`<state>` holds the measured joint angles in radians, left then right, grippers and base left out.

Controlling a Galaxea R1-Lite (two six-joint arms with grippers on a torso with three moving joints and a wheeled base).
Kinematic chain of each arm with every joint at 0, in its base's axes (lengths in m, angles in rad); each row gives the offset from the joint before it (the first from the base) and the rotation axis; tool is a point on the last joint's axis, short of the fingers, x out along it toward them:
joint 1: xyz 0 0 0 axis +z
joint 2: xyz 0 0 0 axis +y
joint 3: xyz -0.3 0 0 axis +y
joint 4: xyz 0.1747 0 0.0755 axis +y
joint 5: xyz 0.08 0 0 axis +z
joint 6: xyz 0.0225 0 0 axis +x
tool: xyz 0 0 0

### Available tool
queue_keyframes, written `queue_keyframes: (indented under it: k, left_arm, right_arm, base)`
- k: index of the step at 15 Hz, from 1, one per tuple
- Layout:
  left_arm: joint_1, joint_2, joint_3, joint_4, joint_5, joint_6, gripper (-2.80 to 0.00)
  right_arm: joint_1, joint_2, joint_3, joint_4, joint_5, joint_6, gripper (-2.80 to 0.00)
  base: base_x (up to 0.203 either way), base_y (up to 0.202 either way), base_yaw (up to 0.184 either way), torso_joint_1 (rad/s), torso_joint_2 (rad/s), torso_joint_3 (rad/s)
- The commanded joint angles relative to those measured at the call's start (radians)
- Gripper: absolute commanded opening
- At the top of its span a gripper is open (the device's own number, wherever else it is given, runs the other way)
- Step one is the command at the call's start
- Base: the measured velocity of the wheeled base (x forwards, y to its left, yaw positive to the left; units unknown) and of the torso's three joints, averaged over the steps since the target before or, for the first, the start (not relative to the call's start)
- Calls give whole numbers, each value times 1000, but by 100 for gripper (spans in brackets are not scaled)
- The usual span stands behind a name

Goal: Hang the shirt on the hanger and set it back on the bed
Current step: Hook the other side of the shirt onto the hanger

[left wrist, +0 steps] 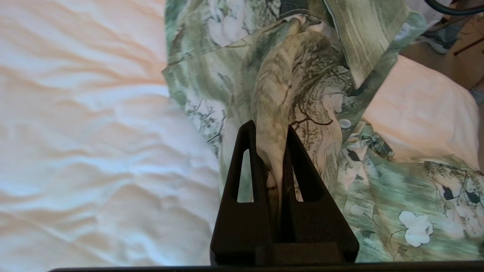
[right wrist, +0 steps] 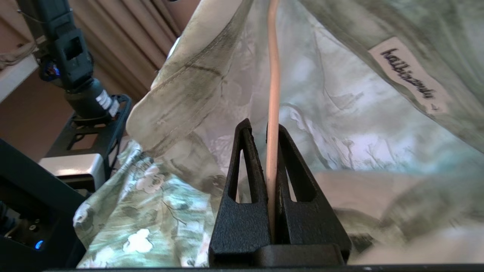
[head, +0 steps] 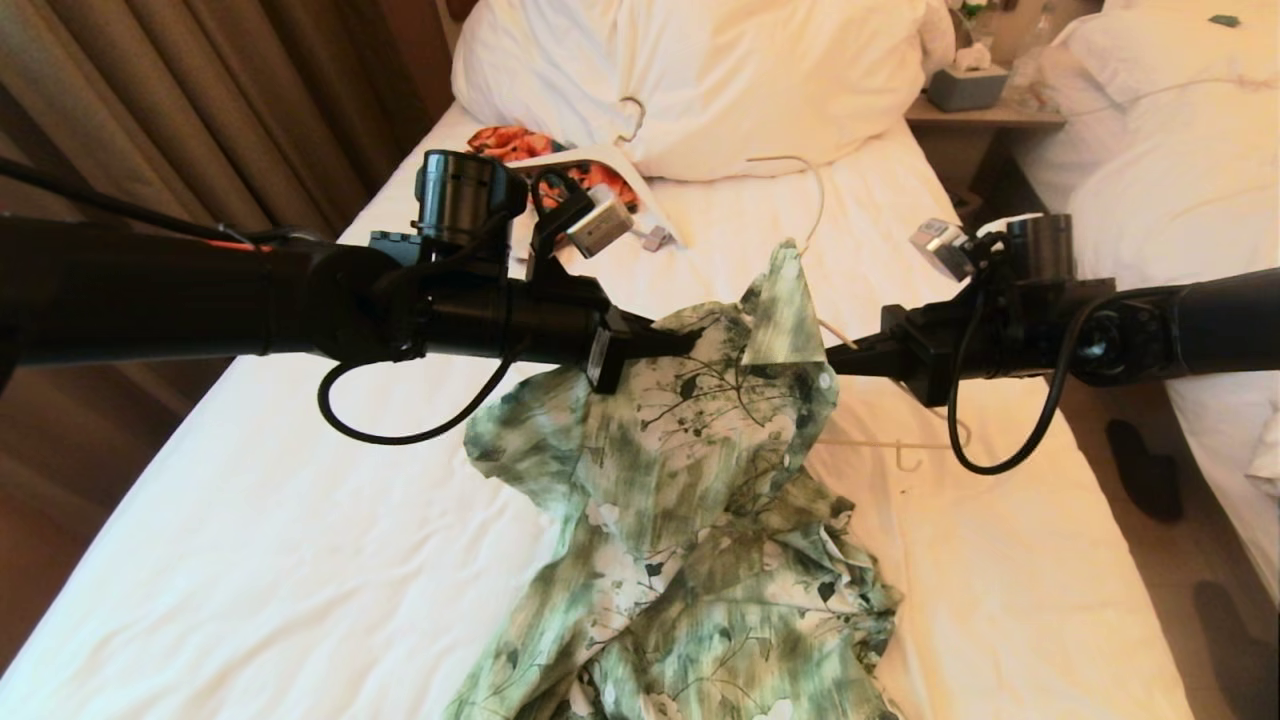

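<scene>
Head view: left gripper (head: pixel 685 343) pinches a fold of the shirt (head: pixel 690 480), lifting it over the bed (head: pixel 250 560); right gripper (right wrist: pixel 269 132) clamps the hanger (right wrist: pixel 273 75) arm under the collar.

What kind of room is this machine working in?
Probably a hotel bedroom: a bed with a big white pillow, a second bed close beside it, a nightstand between them and long curtains.

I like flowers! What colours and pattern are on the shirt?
The shirt is green and white with white flowers on dark stems, clearest in the head view.
</scene>
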<state>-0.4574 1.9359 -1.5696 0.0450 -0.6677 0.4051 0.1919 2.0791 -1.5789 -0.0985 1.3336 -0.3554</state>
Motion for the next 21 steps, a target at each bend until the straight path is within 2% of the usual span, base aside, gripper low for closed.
queue_keyframes:
  k: [1, 9, 11, 12, 14, 17, 21]
  left_arm:
    - [-1, -15, 10, 0, -3, 1, -280]
    - [-1, -29, 14, 1, -3, 1, -280]
    - [-1, -28, 16, 1, -3, 1, -280]
    - [-1, -28, 16, 2, -3, 1, -280]
    - [0, -34, 15, 2, -3, 1, -280]
    - [2, -46, 16, 3, -3, 1, -280]
    - [5, -51, 27, 3, -3, 1, -280]
  right_arm:
    - [-4, -1, -1, -1, 9, 1, -280]
    - [-6, -42, 25, 10, 0, 13, -280]
    - [-9, -51, 19, 6, -15, 69, -280]
    - [-8, -54, 25, 4, -28, 69, 0]
    - [-8, -56, 28, 6, -39, 44, 0]
    - [-5, -62, 23, 5, -39, 85, 0]
    - [-17, -77, 31, 15, -38, 93, 0]
  base:
    - [0, 0, 0, 0, 0, 0]
    - [0, 0, 0, 0, 0, 0]
    - [0, 0, 0, 0, 0, 0]
    - [0, 0, 0, 0, 0, 0]
    - [0, 0, 0, 0, 0, 0]
    - [0, 0, 0, 0, 0, 0]
    - [0, 0, 0, 0, 0, 0]
